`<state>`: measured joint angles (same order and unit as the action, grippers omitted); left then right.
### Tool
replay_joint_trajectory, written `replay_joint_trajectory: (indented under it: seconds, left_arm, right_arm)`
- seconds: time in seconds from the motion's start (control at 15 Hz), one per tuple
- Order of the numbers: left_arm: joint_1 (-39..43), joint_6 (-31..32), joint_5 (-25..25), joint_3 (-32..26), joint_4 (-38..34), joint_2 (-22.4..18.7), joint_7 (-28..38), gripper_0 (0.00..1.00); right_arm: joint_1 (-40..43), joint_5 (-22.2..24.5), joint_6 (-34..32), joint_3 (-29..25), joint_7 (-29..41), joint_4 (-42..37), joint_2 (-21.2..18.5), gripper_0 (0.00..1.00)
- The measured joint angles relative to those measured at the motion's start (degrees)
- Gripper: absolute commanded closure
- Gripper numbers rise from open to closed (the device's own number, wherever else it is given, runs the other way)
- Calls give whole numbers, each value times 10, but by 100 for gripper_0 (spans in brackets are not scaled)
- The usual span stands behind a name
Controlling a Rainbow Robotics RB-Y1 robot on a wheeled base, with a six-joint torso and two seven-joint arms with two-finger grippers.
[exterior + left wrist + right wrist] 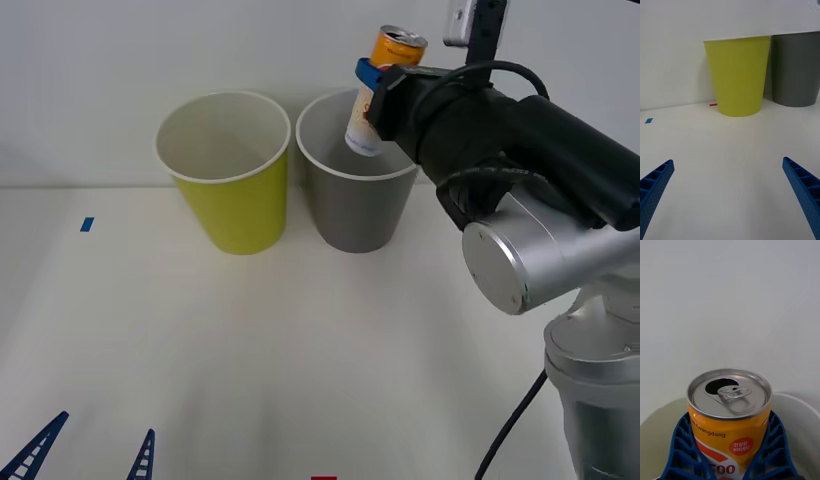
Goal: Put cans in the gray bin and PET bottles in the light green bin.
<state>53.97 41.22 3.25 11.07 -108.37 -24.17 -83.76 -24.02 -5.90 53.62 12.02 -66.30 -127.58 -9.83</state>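
Orange can (381,84) sat pinched in the right pincer (370,90) over the gray bin (355,205); the left pincer (730,195) hung spread above the counter (300,360)

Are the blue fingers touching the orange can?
Touching. In the right wrist view the right gripper has its blue fingers pressed against both sides of the can, with no gap, holding it over the gray bin.

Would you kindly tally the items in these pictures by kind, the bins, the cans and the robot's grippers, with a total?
Bins: 2, the gray bin and the light green bin.
Cans: 1, the can, held in the right gripper above the gray bin.
Grippers: 2, counting the open left gripper.
Total: 5.
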Motion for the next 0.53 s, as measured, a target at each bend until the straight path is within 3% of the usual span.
replay_joint_trajectory:
  seconds: [0.27, 0.53]
  left_arm:
    - [0, 0, 0, 0, 0, 0, 0, 0]
    - [0, 0, 0, 0, 0, 0, 0, 0]
  right_arm:
    - [-42, -57, -28, -25, -81, 80, 14, 100]
    - [-82, -64, -99, -26, -87, 171, 18, 100]
